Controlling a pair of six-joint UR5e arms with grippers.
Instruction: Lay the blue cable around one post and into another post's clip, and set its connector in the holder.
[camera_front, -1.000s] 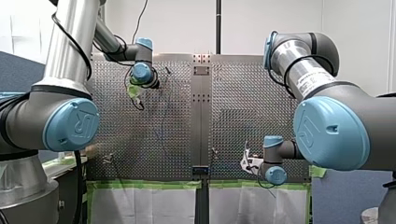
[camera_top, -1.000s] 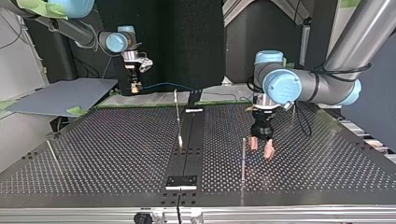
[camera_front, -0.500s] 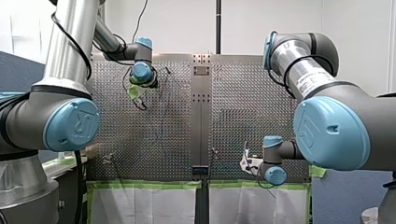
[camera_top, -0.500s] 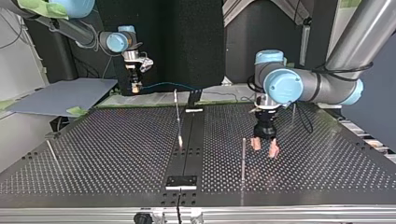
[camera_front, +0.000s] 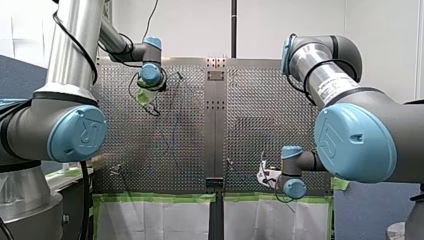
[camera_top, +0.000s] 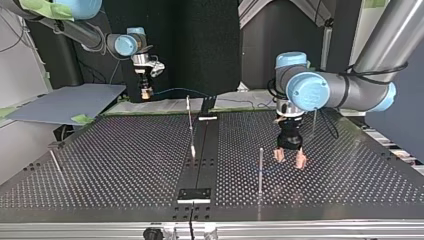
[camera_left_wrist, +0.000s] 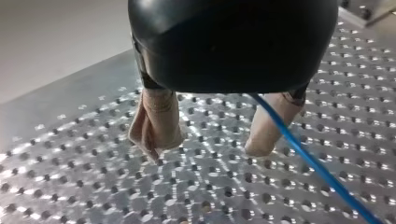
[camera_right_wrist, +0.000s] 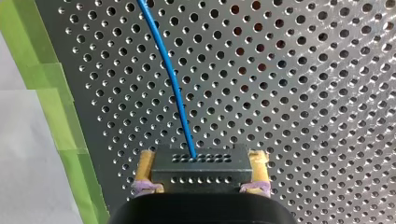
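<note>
Left gripper (camera_left_wrist: 205, 149): its black body is hanging over the perforated table (camera_left_wrist: 84, 186), with the jaws standing apart and nothing between them.
Fingers (camera_left_wrist: 156, 123): the beige pads are pointing down, their tips near the table.
Blue cable (camera_left_wrist: 322, 170): it is coming out from under the gripper's body, crossing one finger and slanting away above the table; whether it touches the finger is unclear.

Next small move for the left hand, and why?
Probably shift my left hand sideways so the thin blue cable lies between its beige pads, ready to close. The pads stand apart and the cable passes one of them unclamped, while my right hand grips the dark perforated connector block.
</note>
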